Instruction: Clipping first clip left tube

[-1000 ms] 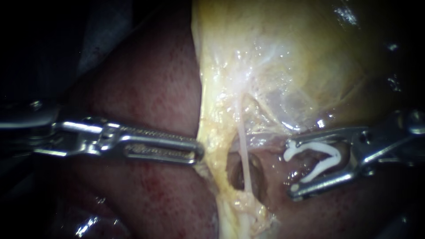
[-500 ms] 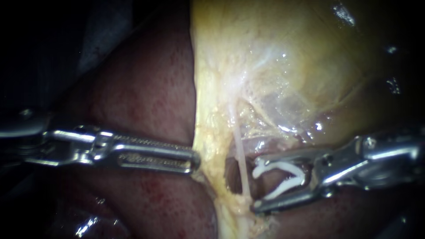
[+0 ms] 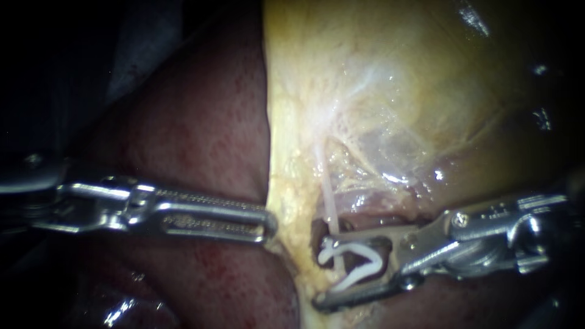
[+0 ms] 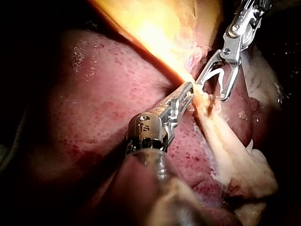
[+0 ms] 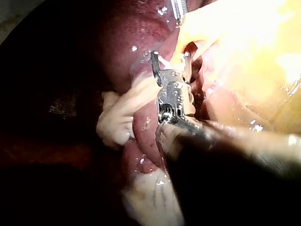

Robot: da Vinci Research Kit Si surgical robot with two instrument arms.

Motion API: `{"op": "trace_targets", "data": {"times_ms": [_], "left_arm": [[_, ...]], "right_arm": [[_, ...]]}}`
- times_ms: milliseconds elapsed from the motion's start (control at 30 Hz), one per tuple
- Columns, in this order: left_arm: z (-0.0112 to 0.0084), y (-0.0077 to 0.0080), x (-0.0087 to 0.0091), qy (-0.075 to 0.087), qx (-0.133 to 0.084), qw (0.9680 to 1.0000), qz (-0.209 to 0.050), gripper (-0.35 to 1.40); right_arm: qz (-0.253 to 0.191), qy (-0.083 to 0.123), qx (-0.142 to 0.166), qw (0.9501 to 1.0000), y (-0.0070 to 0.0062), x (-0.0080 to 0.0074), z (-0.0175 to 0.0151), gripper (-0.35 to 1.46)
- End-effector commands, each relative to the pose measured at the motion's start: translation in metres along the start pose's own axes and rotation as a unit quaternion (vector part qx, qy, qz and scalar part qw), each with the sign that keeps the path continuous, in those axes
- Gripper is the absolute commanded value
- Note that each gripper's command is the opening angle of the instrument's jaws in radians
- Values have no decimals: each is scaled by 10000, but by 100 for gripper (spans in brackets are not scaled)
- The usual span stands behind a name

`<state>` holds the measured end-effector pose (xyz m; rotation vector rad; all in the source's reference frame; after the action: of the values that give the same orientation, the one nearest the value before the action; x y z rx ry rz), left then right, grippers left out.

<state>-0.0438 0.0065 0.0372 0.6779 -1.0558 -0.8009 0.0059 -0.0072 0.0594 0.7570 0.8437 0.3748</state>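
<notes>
Yellow-tan gallbladder [image 3: 414, 79] fills the endoscope view from 12 to 3 o'clock, with dark red liver [image 3: 201, 134] beside it at 9 to 11 o'clock. The left instrument [image 3: 152, 207] enters from 9 o'clock. Its end effector [image 3: 268, 224] has its jaws pressed together on the fatty edge [image 3: 286, 201] of the gallbladder, near centre. A thin pale tube [image 3: 329, 195] runs down from the gallbladder toward 6 o'clock. The right instrument [image 3: 487, 234] enters from 3 o'clock. Its end effector [image 3: 321, 271] stands wide apart, with a white clip [image 3: 359, 274] seated between the jaws, one leg lying along each. The tube runs behind the open clip, which has not closed on it.

Left wrist view: the left instrument's end effector [image 4: 188, 92] is closed on a strand of pale tissue at the liver's margin. Just ahead of it is the right instrument's end effector [image 4: 210, 90], spread open, with the white clip [image 4: 215, 73] visible inside. The two tips are near each other but do not touch.

Right wrist view: the right instrument's end effector [image 5: 170, 59] is spread over the tissue ahead of it, between liver and gallbladder. The white clip shows between the jaw tips, beside the glare. The left instrument [image 5: 178, 9] shows just beyond.
</notes>
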Motion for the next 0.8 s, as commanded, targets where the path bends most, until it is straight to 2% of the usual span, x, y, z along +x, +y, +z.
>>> {"op": "trace_targets", "data": {"times_ms": [33, 233, 433, 800], "left_arm": [[0, 0, 0, -2, 0, 10000, -2, -35], [-1, -3, -1, -2, 2, 10000, -4, -35], [-1, -5, -1, -2, 3, 10000, -5, -35], [0, -6, -2, -16, 8, 10000, -5, -35]], "right_arm": [[-14, -1, -9, 10000, 2, -2, 2, 53], [-20, 1, -28, 10000, 10, -4, 7, 53], [-2, 12, -58, 10000, 22, 2, 17, 55], [1, 14, -87, 10000, 19, 10, 34, 54]]}}
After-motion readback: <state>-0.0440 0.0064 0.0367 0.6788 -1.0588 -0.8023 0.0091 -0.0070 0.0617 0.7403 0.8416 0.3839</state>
